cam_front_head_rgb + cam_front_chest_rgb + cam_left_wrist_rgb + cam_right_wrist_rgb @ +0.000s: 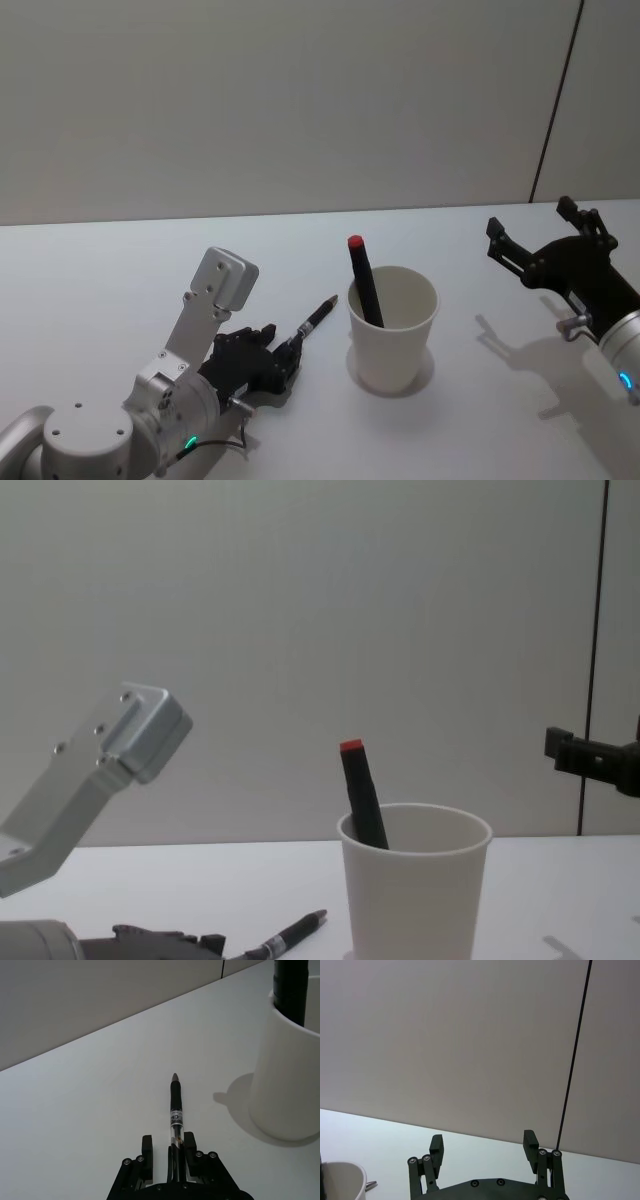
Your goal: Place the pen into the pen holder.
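On the white table (120, 270) before a plain grey wall (280, 100), the left gripper (292, 352) closes on a pen (318, 318) beside the pen holder (393, 330); the right gripper (535, 238) hovers, jaws spread.

We identify the setting as a bare test station of a lab or office type. A plain white table (120, 260) meets smooth grey wall panels (280, 100) divided by one thin dark vertical seam (555, 100). We cannot tell more exactly which kind of room it is.

White table (120, 270): paper cup (392, 330) standing upright at centre.
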You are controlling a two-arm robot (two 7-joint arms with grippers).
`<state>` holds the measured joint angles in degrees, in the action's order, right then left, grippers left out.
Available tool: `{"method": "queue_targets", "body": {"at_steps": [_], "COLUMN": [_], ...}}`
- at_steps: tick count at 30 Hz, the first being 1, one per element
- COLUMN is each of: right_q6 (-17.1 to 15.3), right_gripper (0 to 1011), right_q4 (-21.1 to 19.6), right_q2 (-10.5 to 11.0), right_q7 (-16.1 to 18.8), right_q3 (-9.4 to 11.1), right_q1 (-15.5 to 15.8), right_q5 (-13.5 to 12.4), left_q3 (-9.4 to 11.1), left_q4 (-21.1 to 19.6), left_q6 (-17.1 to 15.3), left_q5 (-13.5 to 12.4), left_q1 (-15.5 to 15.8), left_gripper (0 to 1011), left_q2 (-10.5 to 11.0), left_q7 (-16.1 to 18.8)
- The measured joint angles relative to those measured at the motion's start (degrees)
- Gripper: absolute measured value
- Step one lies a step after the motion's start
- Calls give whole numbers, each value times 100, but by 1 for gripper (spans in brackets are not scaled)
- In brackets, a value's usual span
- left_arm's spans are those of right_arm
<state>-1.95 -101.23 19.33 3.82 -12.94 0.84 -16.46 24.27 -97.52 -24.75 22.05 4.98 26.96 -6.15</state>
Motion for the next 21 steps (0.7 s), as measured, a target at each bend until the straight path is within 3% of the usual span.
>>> {"method": "queue_targets", "body": {"at_steps": [21], "right_q6": [0], "right_gripper": [1001], "right_q4": [0], "right_q2": [0], "right_q7": [0], "right_q3": [0], "right_q1": [0], "right_q5": [0], "left_q3": [0], "left_q4": [4], "left_q6": [-2], "left_q5": [1], "left_q1": [0], "left_gripper": [243], "left_q2": [0], "left_q7": [-1]}}
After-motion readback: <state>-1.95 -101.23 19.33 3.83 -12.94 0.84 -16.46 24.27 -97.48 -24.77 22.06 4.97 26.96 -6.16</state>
